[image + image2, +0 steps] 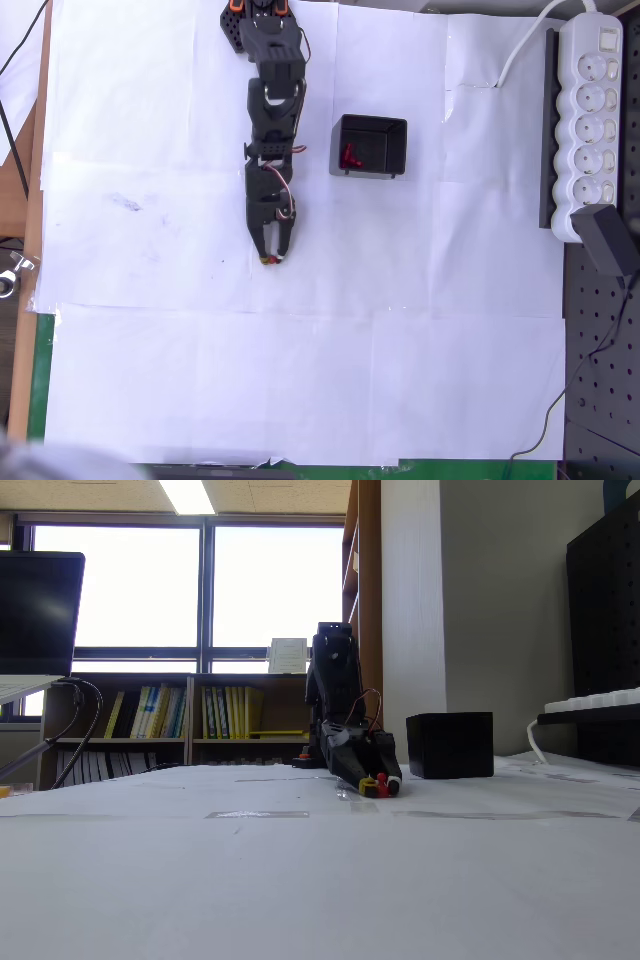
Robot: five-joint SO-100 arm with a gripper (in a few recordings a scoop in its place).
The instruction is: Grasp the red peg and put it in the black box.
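No readable text in either view.
The book spines on the shelf [160,713] under the window and the upright card [288,656] on the sill are too small and blurred to read, the power strip [591,120] shows no legible marking, and the black box [369,146], the arm and the white paper sheets [300,380] carry no label, number or sign that can be made out.

overhead looks straight down; fixed view low at table level; both share black box [370,146] [450,745].
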